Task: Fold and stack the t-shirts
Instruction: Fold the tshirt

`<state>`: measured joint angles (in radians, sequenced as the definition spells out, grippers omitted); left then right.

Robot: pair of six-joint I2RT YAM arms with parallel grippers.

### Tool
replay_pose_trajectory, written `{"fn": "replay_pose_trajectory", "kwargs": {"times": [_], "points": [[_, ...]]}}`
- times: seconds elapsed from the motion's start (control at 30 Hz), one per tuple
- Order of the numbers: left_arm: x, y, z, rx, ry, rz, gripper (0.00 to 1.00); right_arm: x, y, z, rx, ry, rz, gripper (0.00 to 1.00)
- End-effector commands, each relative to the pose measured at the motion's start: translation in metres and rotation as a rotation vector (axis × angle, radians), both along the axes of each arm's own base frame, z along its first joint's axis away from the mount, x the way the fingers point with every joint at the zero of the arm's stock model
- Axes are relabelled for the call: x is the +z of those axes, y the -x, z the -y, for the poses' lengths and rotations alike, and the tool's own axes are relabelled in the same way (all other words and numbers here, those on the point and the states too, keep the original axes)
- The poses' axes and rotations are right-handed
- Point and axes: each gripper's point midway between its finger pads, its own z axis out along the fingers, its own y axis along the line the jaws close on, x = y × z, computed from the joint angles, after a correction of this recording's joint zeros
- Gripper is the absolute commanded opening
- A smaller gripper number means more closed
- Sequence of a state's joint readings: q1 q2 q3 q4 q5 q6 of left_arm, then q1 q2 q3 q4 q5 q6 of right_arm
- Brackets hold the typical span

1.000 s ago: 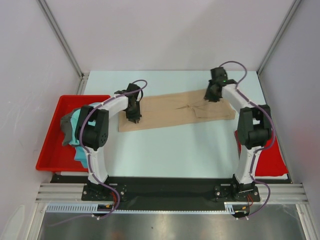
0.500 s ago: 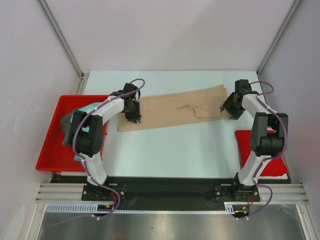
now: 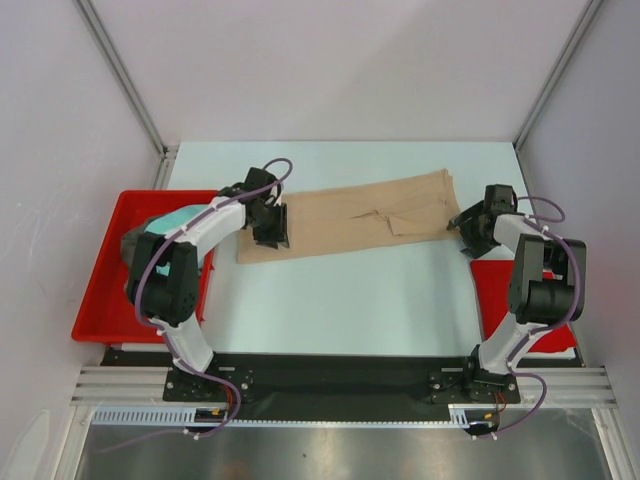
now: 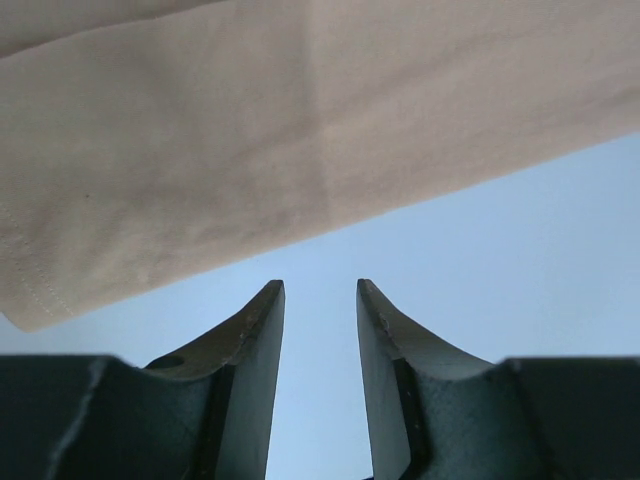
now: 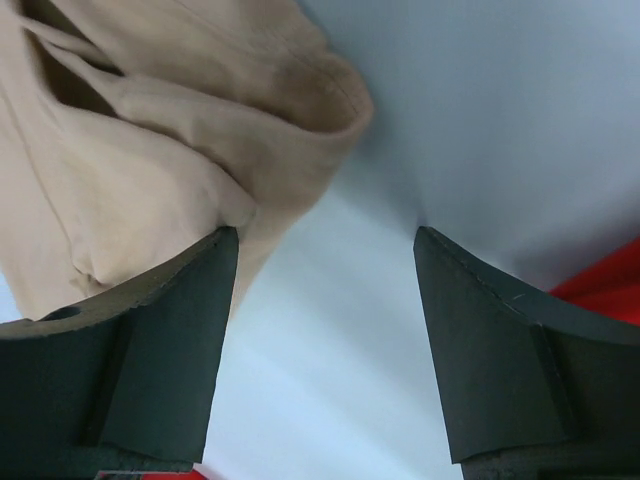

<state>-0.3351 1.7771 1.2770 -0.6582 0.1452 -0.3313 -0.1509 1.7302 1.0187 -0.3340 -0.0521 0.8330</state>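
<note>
The tan-beige t-shirt [image 3: 360, 215] lies as a long folded strip across the middle of the table. My left gripper [image 3: 275, 232] is at its left end, open, with bare table between its fingers and the cloth [image 4: 250, 130] just beyond the tips [image 4: 320, 290]. At the strip's right end my right gripper [image 3: 463, 223] stands wide open and holds nothing [image 5: 325, 240]. The shirt's bunched hem [image 5: 200, 130] lies by its left finger. The teal t-shirt [image 3: 172, 220] and the dark grey one [image 3: 130, 248] lie in the red tray, partly hidden by my left arm.
The red tray [image 3: 100, 300] sits off the table's left edge. A flat red mat [image 3: 495, 290] lies at the right under my right arm, and its corner [image 5: 610, 280] shows in the right wrist view. Metal frame posts stand at the back corners.
My right gripper let go of the shirt's right end, moved off to the right and opened wide. The left gripper opened and released the left end.
</note>
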Motion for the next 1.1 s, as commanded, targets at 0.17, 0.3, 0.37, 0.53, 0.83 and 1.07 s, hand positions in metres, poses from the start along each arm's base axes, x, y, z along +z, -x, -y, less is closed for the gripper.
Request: {"fn": "replay_pose_trajectory", "kwargs": {"times": [0.17, 0.3, 0.37, 0.53, 0.83, 1.07], "points": [[0.032, 0.003, 0.000, -0.049, 0.020, 0.091, 0.41, -0.019, -0.039, 0.011, -0.034, -0.015, 0.082, 0.64], [0.029, 0.012, -0.004, -0.026, 0.010, 0.069, 0.40, -0.025, -0.053, 0.017, -0.038, -0.012, 0.099, 0.47], [0.028, 0.018, -0.006, -0.008, 0.009, 0.052, 0.40, -0.023, -0.059, 0.017, -0.020, -0.017, 0.095, 0.43], [0.030, 0.023, -0.013, 0.028, -0.014, 0.040, 0.40, -0.013, -0.040, 0.010, -0.003, -0.034, 0.066, 0.46], [0.025, 0.005, 0.002, 0.024, 0.028, 0.029, 0.40, 0.000, -0.007, 0.013, -0.003, -0.009, 0.012, 0.56], [0.029, -0.004, 0.001, -0.032, 0.003, 0.056, 0.40, 0.014, -0.001, 0.010, 0.004, -0.016, 0.059, 0.55]]}}
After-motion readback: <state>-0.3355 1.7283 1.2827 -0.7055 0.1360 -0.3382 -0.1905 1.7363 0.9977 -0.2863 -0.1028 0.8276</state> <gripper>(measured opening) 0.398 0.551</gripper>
